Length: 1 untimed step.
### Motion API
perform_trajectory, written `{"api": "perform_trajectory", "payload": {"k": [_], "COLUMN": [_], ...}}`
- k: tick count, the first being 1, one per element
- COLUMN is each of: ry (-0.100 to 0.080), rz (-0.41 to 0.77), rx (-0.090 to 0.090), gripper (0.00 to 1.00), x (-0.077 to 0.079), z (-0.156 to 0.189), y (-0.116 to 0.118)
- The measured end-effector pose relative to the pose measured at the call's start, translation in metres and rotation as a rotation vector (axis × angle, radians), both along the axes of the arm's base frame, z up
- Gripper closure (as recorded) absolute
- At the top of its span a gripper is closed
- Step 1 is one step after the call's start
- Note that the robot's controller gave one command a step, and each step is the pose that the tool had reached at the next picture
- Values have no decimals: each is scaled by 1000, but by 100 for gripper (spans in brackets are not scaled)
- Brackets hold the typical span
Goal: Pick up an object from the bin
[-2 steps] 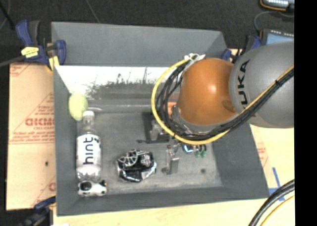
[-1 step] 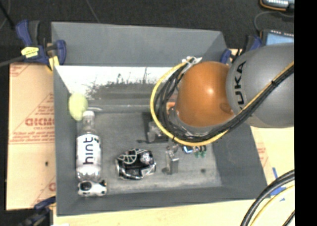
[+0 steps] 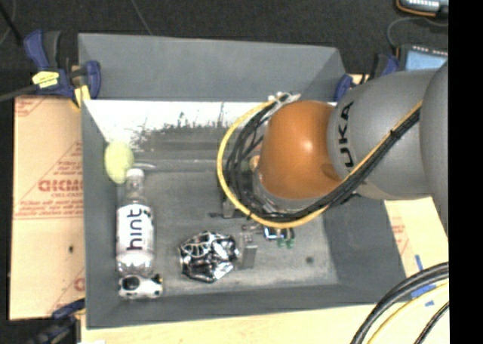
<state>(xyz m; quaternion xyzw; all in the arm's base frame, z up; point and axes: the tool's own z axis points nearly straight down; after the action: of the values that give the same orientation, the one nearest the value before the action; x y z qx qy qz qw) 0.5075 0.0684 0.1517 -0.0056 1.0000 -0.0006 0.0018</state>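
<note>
My gripper (image 3: pixel 249 243) pokes out below the orange cover, low over the bin floor in the middle of the bin. Just to its left lies a crumpled black-and-white patterned thing (image 3: pixel 208 256), close to the gripper or touching it; I cannot tell which. Nothing shows in the gripper's grasp. Farther left a clear "hint" water bottle (image 3: pixel 134 231) lies along the left wall, cap toward the back.
A pale yellow-green ball (image 3: pixel 118 161) rests by the bottle's cap at the back left. A small black-and-white object (image 3: pixel 140 285) sits in the front left corner. The arm and its cables cover the right middle of the bin.
</note>
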Motion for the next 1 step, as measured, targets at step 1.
{"api": "perform_trajectory", "payload": {"k": [1], "ry": [-4], "rz": [56], "rx": [0], "gripper": [0], "x": [9], "z": [-15], "y": [12]}}
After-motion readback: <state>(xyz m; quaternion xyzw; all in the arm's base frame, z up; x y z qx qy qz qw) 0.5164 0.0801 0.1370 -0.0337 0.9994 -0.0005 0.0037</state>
